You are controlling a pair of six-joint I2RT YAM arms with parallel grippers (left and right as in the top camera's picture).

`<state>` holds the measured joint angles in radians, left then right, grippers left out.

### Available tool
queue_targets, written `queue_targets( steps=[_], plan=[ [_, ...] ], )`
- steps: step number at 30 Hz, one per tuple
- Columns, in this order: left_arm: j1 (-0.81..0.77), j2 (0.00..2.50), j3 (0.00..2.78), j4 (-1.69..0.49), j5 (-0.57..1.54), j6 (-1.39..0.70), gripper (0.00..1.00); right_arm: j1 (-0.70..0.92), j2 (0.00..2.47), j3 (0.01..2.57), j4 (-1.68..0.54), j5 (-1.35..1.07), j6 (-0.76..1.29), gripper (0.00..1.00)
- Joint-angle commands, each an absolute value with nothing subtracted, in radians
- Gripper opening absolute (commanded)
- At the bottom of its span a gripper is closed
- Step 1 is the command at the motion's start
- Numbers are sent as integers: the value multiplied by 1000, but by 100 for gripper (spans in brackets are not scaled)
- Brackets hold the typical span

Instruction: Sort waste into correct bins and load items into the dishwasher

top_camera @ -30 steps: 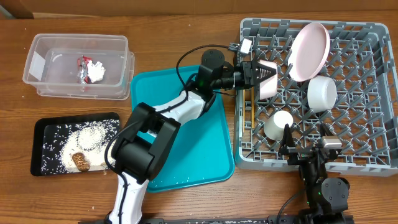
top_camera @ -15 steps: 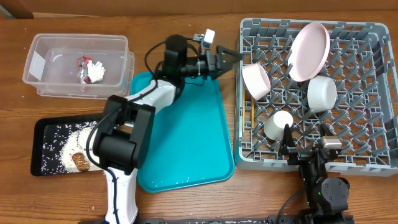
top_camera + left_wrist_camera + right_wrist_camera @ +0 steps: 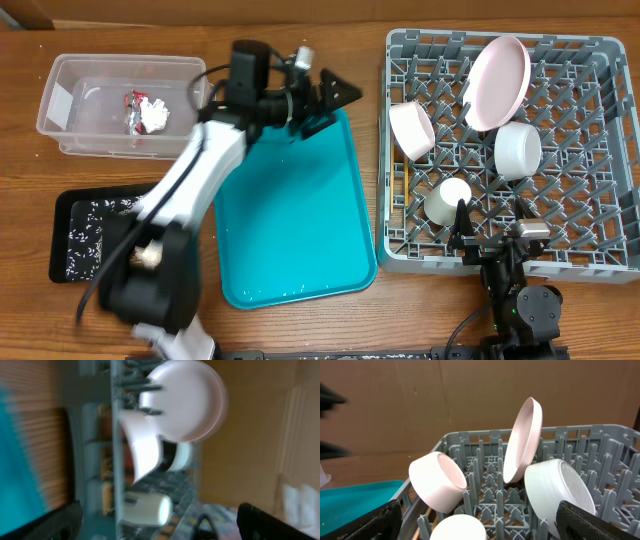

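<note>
The left end effector hangs released, empty; right of it, the rack carries plate, pink bowl, white bowl and cup; left of it, wrapper and tissue lie in the tub; chopsticks lie along the rack's left edge.

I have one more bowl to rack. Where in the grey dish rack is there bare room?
The grey plastic dish rack is bare along its right edge, beyond the white bowl, and in its front-right corner. The left and middle are crowded with the small pinkish bowl, pale pink round plate and small white cup.
</note>
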<state>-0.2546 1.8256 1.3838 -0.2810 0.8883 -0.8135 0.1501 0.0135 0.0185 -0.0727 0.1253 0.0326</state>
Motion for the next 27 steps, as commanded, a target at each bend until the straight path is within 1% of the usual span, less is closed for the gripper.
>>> queue_targets(
  steps=[1, 3, 5, 8, 12, 15, 22, 27],
  plan=[
    [-268, 1590, 1399, -538, 433, -481, 100, 146, 3, 8, -68, 118, 29, 100],
    [-276, 1487, 1400, -681, 255, -413, 100, 146, 3, 8, -68, 118, 29, 100],
    [-281, 1392, 1400, -790, 135, -347, 100, 146, 3, 8, -68, 118, 29, 100],
    [-289, 1277, 1400, -904, 51, -302, 100, 146, 3, 8, -68, 118, 29, 100],
    [-289, 1182, 1400, -993, 45, -302, 100, 146, 3, 8, -68, 118, 29, 100],
    [-289, 1148, 1400, -1034, 80, -303, 100, 146, 3, 8, -68, 118, 29, 100],
    [-289, 1159, 1399, -1044, 102, -302, 100, 146, 3, 8, -68, 118, 29, 100],
    [-289, 1176, 1398, -1100, 44, -302, 100, 146, 3, 8, -68, 118, 29, 100]
  ],
)
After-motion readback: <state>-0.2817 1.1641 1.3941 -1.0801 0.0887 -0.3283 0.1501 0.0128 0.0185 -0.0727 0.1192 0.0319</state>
